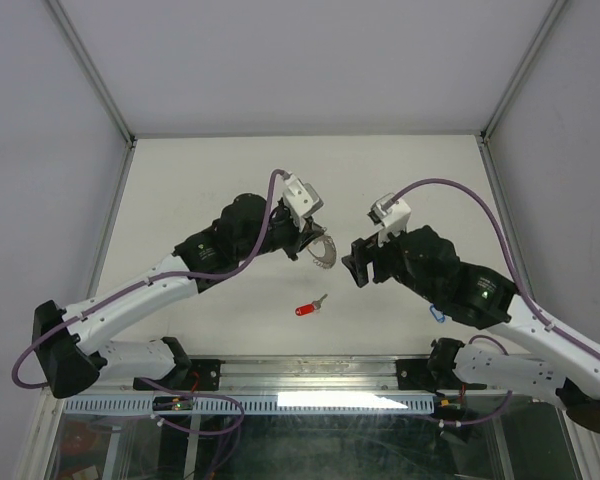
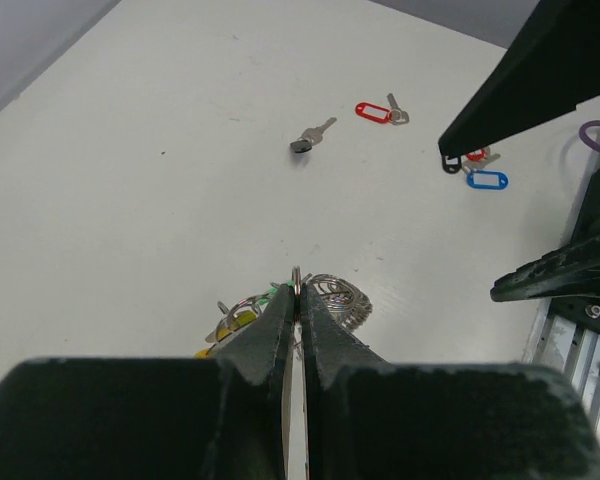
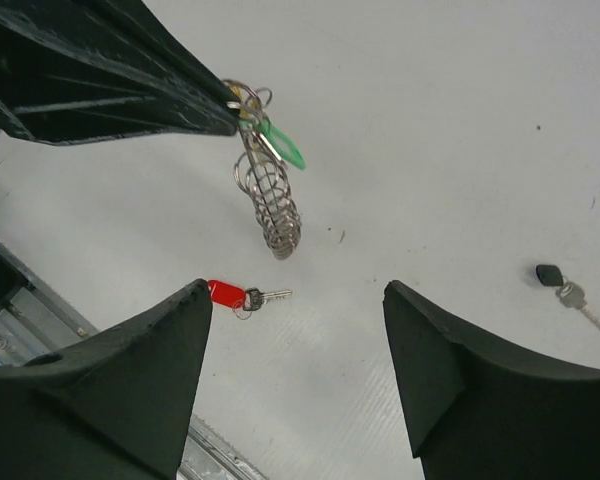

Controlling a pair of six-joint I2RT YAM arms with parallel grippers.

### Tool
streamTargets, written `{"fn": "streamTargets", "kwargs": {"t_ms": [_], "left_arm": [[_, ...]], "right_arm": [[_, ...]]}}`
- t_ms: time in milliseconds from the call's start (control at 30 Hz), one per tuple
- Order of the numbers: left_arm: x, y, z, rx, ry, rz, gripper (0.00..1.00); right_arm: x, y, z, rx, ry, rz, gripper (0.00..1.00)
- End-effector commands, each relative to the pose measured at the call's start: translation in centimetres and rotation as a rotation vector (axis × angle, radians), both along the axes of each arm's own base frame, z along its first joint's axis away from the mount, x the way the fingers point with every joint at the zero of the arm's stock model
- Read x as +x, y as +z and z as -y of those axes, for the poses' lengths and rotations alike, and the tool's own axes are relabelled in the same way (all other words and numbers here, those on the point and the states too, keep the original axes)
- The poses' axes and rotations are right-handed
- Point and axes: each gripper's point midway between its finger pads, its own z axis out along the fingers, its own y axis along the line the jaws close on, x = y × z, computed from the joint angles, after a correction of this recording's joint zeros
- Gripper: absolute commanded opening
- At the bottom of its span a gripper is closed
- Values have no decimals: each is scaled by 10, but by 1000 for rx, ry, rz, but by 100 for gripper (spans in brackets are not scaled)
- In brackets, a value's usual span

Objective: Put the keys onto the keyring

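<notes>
My left gripper [image 1: 315,240] is shut on the keyring [image 1: 324,251], a silvery coiled wire loop, and holds it above the table. In the left wrist view the coil [image 2: 342,297] sticks out past the closed tips [image 2: 297,287], with a green tag [image 2: 271,293] and a yellow tag [image 2: 242,320] beside it. In the right wrist view the keyring [image 3: 271,207] hangs from the left fingers [image 3: 130,85], with the green tag [image 3: 282,148] on it. My right gripper [image 3: 295,292] is open and empty, just right of the keyring in the top view [image 1: 361,266]. A red-tagged key [image 1: 310,307] lies on the table below.
More keys lie loose on the table: a black-headed key [image 2: 311,138], a red-tagged one [image 2: 376,111], a blue-tagged one [image 2: 487,179] and a red and black pair [image 2: 466,156]. The blue tag also shows under the right arm [image 1: 438,313]. A metal rail [image 1: 320,372] runs along the near edge.
</notes>
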Motion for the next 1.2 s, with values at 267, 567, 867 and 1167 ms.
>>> {"fn": "streamTargets", "kwargs": {"t_ms": [267, 567, 867, 1167], "left_arm": [[33, -18, 19, -85, 2, -88, 0], [60, -40, 61, -70, -65, -127, 0], [81, -90, 37, -42, 26, -228, 0], [84, -117, -7, -21, 150, -279, 0]], "right_arm": [[34, -35, 14, 217, -211, -183, 70], [32, -54, 15, 251, -218, -223, 70], [33, -68, 17, 220, -234, -245, 70], [34, -84, 8, 186, -212, -290, 70]]}}
